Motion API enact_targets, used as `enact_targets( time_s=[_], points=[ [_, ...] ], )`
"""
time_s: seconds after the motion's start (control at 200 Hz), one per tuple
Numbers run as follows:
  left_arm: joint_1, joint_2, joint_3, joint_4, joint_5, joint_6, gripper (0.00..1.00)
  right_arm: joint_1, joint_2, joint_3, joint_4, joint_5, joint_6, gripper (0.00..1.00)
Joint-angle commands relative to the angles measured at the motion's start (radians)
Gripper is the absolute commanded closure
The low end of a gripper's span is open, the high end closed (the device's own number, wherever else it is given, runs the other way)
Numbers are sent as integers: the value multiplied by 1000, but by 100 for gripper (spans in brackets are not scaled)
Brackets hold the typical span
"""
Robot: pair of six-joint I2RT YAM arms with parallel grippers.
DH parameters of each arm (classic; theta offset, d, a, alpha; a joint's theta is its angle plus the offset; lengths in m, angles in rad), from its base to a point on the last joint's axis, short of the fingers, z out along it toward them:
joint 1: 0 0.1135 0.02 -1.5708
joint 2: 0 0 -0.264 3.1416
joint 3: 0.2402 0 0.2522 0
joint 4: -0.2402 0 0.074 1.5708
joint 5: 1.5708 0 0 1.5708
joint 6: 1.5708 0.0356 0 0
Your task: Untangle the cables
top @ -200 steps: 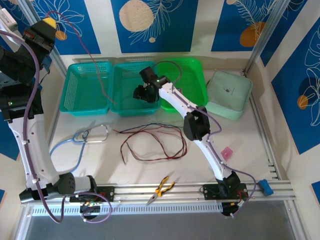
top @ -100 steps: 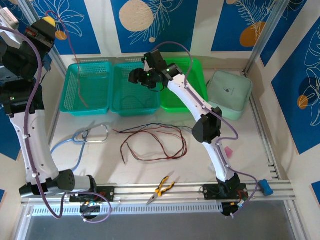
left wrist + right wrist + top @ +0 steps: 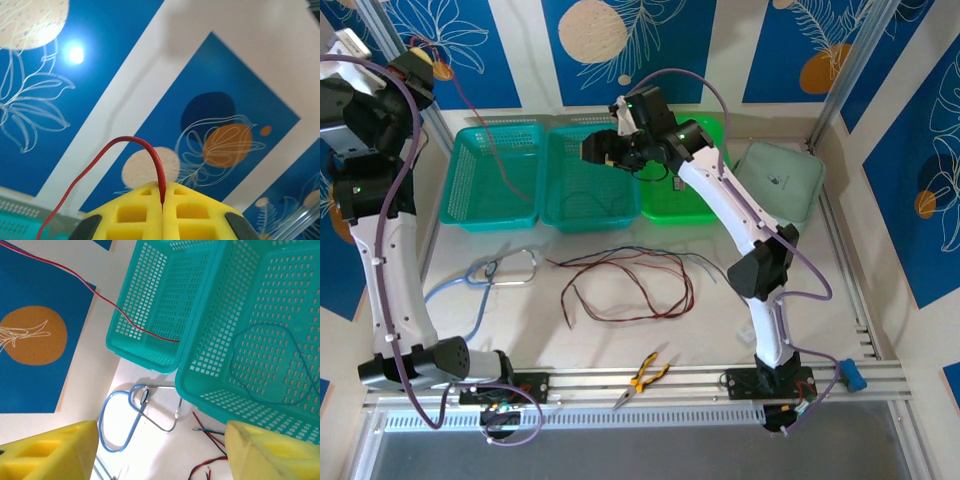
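My left gripper (image 3: 417, 58) is raised high at the far left, and in the left wrist view this gripper (image 3: 162, 189) is shut on a thin red cable (image 3: 131, 143). That red cable (image 3: 498, 155) hangs down with its end in the left teal basket (image 3: 470, 205). My right gripper (image 3: 603, 150) hovers open over the middle teal basket (image 3: 575, 220), its yellow fingers (image 3: 50, 452) wide apart and holding nothing. A blue-grey cable (image 3: 272, 365) lies looped inside the middle basket. Red, dark brown and black cables (image 3: 630, 285) lie tangled on the table.
A light-blue tube loop with metal arms (image 3: 490, 275) lies left of the tangle. A green tray (image 3: 705, 170) and a pale green box (image 3: 778, 185) stand at the back right. Yellow pliers (image 3: 642, 378) rest on the front rail. A small pink item (image 3: 775, 305) lies right.
My right gripper rose out of the middle basket and drew back. The left arm sank a little, and the red cable's lower end swung over the left basket.
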Motion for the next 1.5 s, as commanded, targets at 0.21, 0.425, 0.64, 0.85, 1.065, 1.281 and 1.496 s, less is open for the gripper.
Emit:
enact_targets(
  time_s=[0.21,0.425,0.64,0.85,1.065,1.281,1.496],
  points=[
    [-45,-56,-142,-58,-122,157,100,-26,-129,-138,41,-56,3,32],
    [-157,-108,-272,-88,-287,288,100,-26,-168,-190,61,-70,28,32],
    [-305,-158,-393,-69,-545,433,100,-27,-202,-244,67,-81,25,32],
    [-330,-121,-464,-35,-655,519,100,-30,-242,-291,62,-90,21,32],
    [-324,-1,-445,-56,-629,534,100,-42,-327,-380,66,-77,13,32],
    [-248,133,-408,-141,-574,456,100,-78,-437,-495,72,-72,8,31],
    [-134,285,-367,-234,-417,383,100,-120,-529,-598,82,-64,7,31]
  ],
)
